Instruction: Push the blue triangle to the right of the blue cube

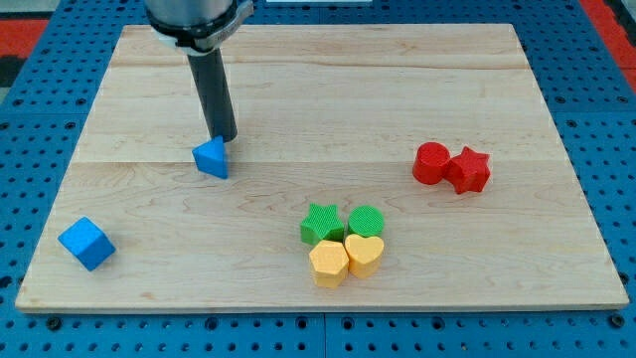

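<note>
You see my tip (pixel 225 137) resting on the wooden board (pixel 318 89), touching or all but touching the upper right edge of the blue triangle (pixel 212 158); the rod has no jaws to open or close, it simply ends in that dark point. The blue triangle lies just below and to the view's left of my tip, in the left half of the board. The blue cube (pixel 85 243) sits well apart from it, down near the view's bottom left corner, so the triangle is already toward the view's right of the cube but much higher up the board. Near the bottom centre you find a tight cluster: a green star (pixel 321 224) and a green cylinder (pixel 366 220) above a yellow hexagon (pixel 329 263) and a yellow heart (pixel 365 254). On the view's right, a red cylinder (pixel 432 163) touches a red star (pixel 470 169).
</note>
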Robot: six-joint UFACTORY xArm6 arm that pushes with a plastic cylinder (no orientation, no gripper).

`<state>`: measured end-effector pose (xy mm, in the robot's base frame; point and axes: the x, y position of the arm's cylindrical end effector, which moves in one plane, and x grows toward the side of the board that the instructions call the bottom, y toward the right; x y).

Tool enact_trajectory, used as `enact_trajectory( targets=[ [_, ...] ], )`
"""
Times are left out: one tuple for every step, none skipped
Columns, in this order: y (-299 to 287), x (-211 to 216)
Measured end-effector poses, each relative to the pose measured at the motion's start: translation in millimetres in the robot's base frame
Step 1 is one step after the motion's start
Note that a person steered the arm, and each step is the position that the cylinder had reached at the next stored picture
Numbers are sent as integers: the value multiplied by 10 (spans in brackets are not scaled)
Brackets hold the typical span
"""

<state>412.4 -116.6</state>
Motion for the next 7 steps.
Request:
enact_trajectory(
  targets=[
    [0, 306],
    [0, 514],
    [-96, 573],
    [-104, 830],
    [-144, 1030],
    [-203, 1142],
    [-204, 1275]
  ],
)
